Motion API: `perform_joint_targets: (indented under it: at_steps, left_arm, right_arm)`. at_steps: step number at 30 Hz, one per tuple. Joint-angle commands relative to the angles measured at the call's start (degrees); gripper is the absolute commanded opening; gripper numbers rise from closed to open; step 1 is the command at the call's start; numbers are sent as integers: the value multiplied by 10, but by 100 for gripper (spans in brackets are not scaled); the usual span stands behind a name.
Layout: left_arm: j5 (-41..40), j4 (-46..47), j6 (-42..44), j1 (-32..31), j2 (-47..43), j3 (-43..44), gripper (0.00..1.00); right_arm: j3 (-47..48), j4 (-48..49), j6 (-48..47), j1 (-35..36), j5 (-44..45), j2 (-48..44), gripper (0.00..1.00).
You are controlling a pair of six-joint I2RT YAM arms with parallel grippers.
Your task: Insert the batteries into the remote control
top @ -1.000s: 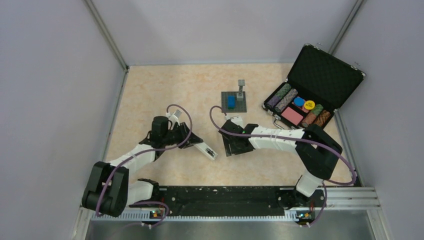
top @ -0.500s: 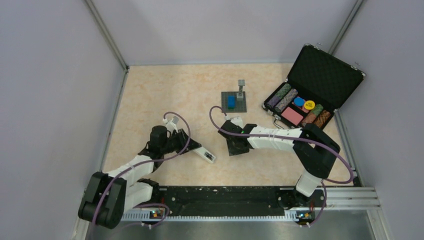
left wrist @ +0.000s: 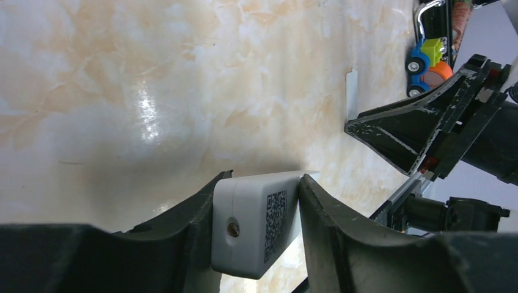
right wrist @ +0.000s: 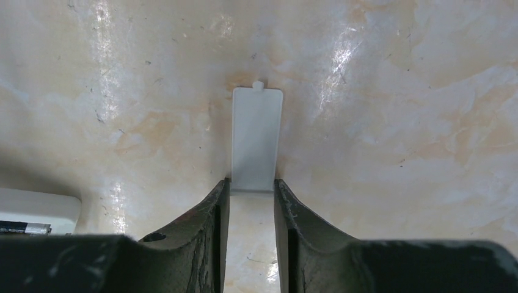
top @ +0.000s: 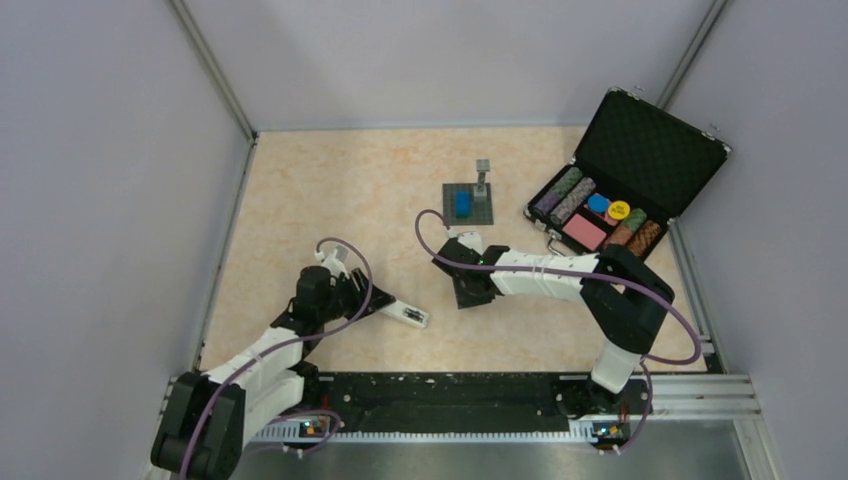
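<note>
Mostly done, likely: gripping remote (left wrist: 250, 226) in left gripper (left wrist: 264, 180), pinching lid (right wrist: 257, 137) in right gripper (right wrist: 250, 186), next pressing lid onto remote.

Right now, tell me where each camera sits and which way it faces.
Top external: above and behind, looking down at the table; both arms show.
Left wrist: low, looking along its fingers gripping the remote control.
Right wrist: looking down past its fingers holding a white cover.
Shared: both wrist views show the white cover.

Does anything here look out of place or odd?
The cover is off the remote: it lies flat on the table between the fingers of the right gripper, while the left gripper holds the remote.
</note>
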Motion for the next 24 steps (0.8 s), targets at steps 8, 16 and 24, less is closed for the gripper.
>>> perform_joint_targets:
  at_steps: [8,16,24]
  left_arm:
    - [-103,-87,3,-1,-63,-9,64]
    - [-212,-228,-31,-1,-141,20,77]
    - [-302,-333,-38,-1,-204,70,78]
  right_arm:
    - [-11,11,12,5,-15,25,26]
    - [-11,10,10,4,-26,19,20]
    - [-5,7,-3,0,-45,7,12]
